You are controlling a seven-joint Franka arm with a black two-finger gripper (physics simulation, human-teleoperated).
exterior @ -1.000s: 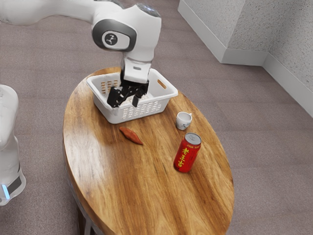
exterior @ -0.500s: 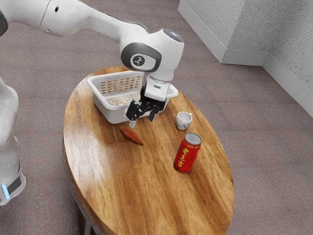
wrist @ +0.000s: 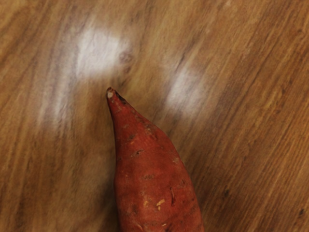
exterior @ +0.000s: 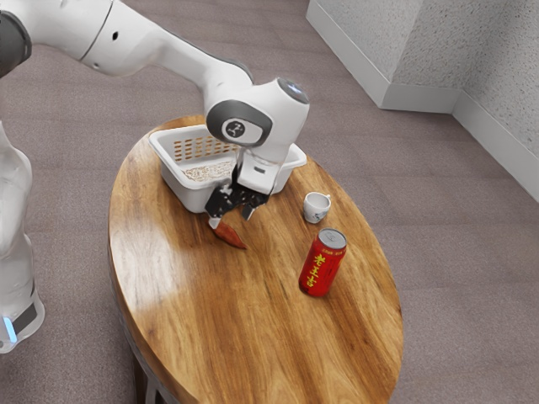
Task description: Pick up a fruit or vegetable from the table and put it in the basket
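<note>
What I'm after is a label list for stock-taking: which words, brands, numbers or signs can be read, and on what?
"老王吉", as best I can read it: yellow characters down the red can.
Small print near that can's top: too small to read.
Dark marking on the white cup: too small to make out.
Round emblem on the arm: no readable letters.

A gap of bench (exterior: 269, 311) runs between the sweet potato (exterior: 231, 236) and red can (exterior: 321, 268); the basket (exterior: 187, 192) rises near the hand (exterior: 231, 220).

Probably an office: grey-brown carpet (exterior: 455, 252), speckled pale walls (exterior: 505, 50) with baseboard (exterior: 417, 98) at upper right, and an oval wooden desk (exterior: 337, 337).
</note>
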